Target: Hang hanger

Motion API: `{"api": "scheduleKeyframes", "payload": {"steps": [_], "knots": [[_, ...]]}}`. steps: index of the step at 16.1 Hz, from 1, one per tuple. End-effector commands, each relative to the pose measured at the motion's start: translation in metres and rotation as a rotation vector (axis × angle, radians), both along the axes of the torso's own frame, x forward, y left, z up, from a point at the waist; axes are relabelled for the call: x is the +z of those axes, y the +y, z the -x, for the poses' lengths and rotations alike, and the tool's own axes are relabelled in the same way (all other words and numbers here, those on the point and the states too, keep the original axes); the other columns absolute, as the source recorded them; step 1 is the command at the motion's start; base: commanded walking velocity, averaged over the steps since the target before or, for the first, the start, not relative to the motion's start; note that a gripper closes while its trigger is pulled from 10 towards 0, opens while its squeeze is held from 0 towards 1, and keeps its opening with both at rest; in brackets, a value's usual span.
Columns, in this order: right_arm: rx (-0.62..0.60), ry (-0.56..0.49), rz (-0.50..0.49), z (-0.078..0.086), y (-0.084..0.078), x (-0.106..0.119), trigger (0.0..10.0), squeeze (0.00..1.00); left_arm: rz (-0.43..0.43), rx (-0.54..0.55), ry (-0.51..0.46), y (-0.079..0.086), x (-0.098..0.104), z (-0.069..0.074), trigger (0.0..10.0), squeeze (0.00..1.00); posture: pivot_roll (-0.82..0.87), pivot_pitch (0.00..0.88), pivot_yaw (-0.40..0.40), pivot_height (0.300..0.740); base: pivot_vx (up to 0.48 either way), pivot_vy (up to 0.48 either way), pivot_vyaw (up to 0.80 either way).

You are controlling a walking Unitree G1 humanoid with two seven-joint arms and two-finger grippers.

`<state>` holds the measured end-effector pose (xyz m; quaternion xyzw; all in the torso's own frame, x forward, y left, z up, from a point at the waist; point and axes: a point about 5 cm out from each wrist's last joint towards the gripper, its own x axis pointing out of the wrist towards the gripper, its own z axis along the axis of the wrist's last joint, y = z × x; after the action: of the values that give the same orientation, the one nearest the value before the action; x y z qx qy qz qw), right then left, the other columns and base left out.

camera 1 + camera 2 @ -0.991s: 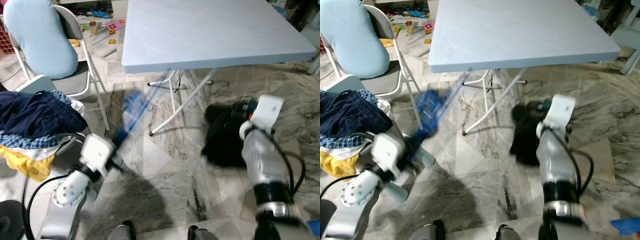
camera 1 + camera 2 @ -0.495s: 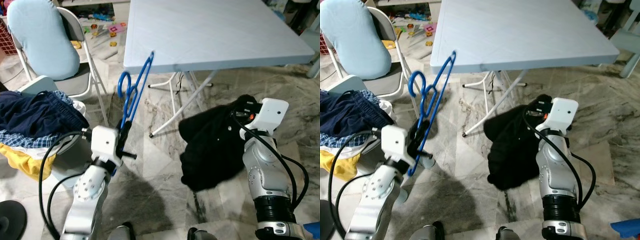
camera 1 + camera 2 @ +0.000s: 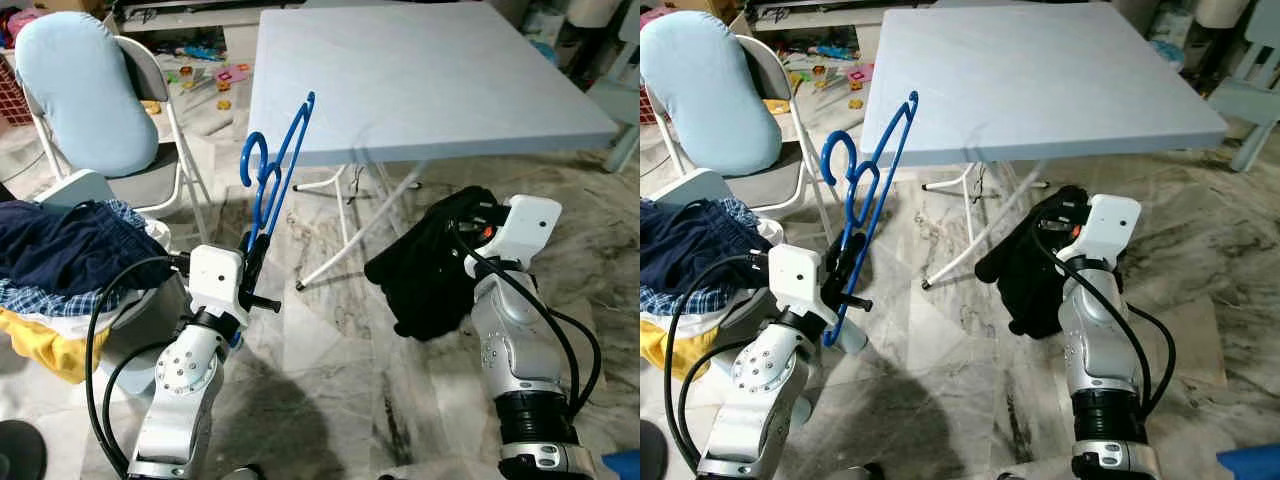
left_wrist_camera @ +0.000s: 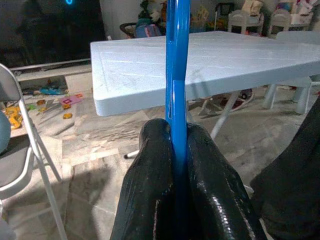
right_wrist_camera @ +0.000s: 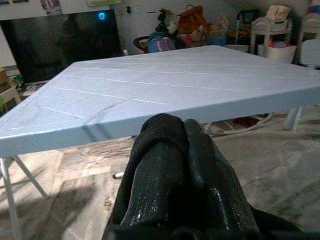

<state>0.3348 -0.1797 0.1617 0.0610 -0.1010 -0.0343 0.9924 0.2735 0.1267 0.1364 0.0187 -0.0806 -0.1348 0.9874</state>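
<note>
Left fingers (image 3: 847, 262) grip blue hanger (image 3: 868, 190); right arm apparently holds black garment (image 3: 1032, 268).

the table (image 3: 430, 75) stands ahead, centre to right. left of it sits a folding chair (image 3: 150, 110) with a cushion (image 3: 75, 95) against its back — a heap of clothes (image 3: 70, 250) lies nearer, at the left edge. toys (image 3: 205, 75) litter the floor behind the chair, beside the table's far corner.
</note>
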Motion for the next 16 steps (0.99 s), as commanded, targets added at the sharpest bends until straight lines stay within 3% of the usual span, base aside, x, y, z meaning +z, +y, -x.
{"api": "scheduleKeyframes", "payload": {"steps": [1, 4, 9, 12, 16], "knots": [[0.018, -0.062, -0.009, 0.003, 0.002, 0.011, 0.0, 0.00, 0.000, 0.004, -0.014, -0.001, 0.003, 0.000, 10.0, 0.00, 0.04, 0.099, 0.032, 0.740, 0.472, 0.000, 0.00], [0.028, -0.078, -0.006, 0.007, 0.003, 0.012, 0.0, 0.00, 0.005, 0.010, -0.014, -0.001, 0.004, -0.001, 10.0, 0.00, 0.03, 0.106, 0.028, 0.740, 0.472, 0.000, 0.00], [0.008, -0.070, 0.025, 0.009, -0.010, 0.011, 0.0, 0.00, 0.001, 0.008, -0.009, 0.002, 0.005, 0.000, 10.0, 0.00, 0.04, 0.114, 0.034, 0.740, 0.472, 0.000, 0.00], [0.012, -0.087, 0.036, 0.012, -0.005, 0.014, 0.0, 0.00, -0.003, 0.009, 0.001, 0.002, 0.003, -0.001, 10.0, 0.00, 0.03, 0.112, 0.039, 0.740, 0.472, 0.000, 0.00], [0.033, -0.083, 0.054, 0.005, -0.014, 0.021, 0.0, 0.00, -0.042, -0.080, 0.000, -0.002, 0.005, -0.003, 10.0, 0.00, 0.04, 0.075, 0.033, 0.740, 0.472, 0.000, 0.00]]}}
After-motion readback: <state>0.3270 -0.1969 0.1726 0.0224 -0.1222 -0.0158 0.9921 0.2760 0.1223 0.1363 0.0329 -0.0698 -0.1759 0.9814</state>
